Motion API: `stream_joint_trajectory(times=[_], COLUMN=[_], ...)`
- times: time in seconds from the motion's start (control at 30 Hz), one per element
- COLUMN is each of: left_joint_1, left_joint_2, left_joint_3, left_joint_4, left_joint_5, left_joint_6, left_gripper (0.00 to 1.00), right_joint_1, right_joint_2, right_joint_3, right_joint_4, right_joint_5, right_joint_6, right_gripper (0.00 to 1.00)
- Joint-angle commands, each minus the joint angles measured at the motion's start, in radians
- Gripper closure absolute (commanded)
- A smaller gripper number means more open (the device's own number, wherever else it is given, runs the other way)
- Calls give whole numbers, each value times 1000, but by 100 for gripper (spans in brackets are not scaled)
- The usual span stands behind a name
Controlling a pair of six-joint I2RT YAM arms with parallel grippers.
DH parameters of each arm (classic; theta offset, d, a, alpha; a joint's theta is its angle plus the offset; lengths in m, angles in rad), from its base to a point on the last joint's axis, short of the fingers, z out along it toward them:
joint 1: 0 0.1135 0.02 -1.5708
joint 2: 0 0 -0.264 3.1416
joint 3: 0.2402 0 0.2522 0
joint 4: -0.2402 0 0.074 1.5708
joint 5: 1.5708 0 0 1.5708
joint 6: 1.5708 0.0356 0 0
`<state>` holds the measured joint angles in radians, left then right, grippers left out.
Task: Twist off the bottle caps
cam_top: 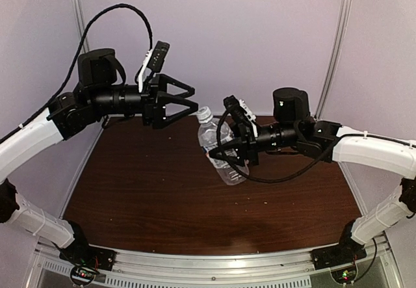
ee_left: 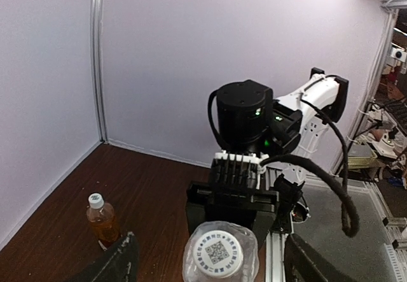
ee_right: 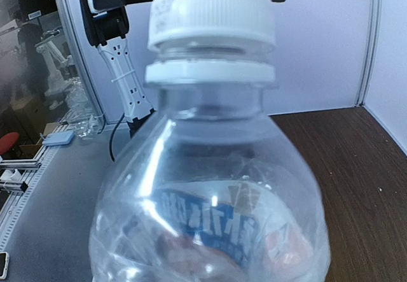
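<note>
Two bottles, two white ribbed screw caps, both on. The crinkled clear bottle [cam_top: 233, 171] hangs tilted above the dark wood-grain table [cam_top: 143, 184], clamped round its body by the right gripper [cam_top: 227, 148]; its QR-printed cap [ee_left: 216, 251] sits just beside the left gripper [cam_top: 194, 99], whose jaws are spread wide and empty. The amber bottle [ee_left: 102, 221] stands upright toward the back wall, well apart from both arms, its second cap [ee_left: 95, 200] round and plain.
</note>
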<state>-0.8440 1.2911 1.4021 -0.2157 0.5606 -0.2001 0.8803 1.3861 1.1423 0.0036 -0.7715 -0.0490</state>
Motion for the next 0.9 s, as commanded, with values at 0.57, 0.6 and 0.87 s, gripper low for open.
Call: stream_joint_trajectory(times=[0.57, 0.6, 0.87], left_joint_1=[37, 38, 37], left_joint_2=[126, 132, 135], left_joint_3=[20, 15, -24], left_joint_4=[247, 270, 346], left_joint_5=[528, 538, 556], left_joint_6=[25, 10, -51], left_gripper=[32, 35, 41], right_joint_1=[6, 5, 6], right_joint_2=[34, 34, 42], right_joint_3=[71, 71, 63], right_joint_4=[70, 70, 72], right_joint_5=[-315, -314, -301], right_joint_6=[102, 103, 101], right_gripper=[56, 56, 56])
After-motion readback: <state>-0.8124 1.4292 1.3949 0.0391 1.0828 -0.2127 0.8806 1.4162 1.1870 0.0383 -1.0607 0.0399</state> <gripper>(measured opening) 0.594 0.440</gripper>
